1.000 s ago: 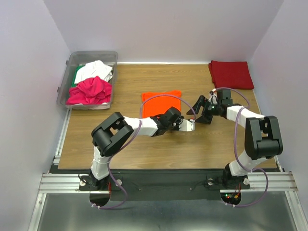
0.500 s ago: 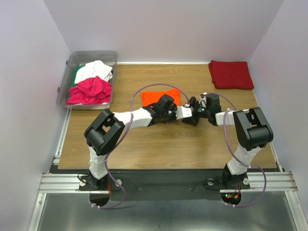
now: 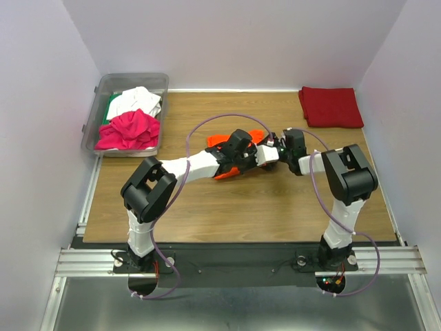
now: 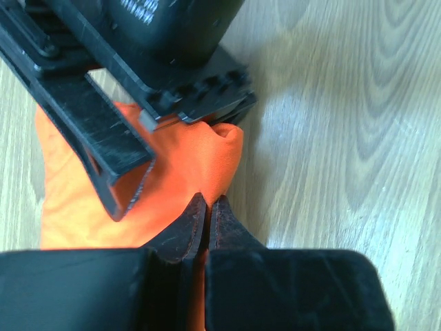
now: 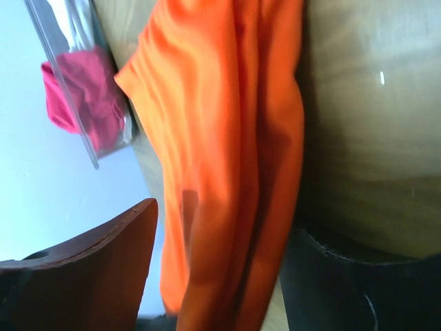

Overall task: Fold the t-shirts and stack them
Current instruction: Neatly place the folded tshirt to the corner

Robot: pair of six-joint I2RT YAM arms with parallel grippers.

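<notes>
The left arm and right arm stretched toward mid-frame, wrists nearly meeting. The left gripper was pinched closed. The right gripper stood parted.

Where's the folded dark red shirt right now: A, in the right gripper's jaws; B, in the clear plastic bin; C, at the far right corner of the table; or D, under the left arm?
C: the dark red shirt lies folded flat at the far right corner of the table, apart from both arms.

Bin back-left, folded shirt back-right, bunched shirt centre
</notes>
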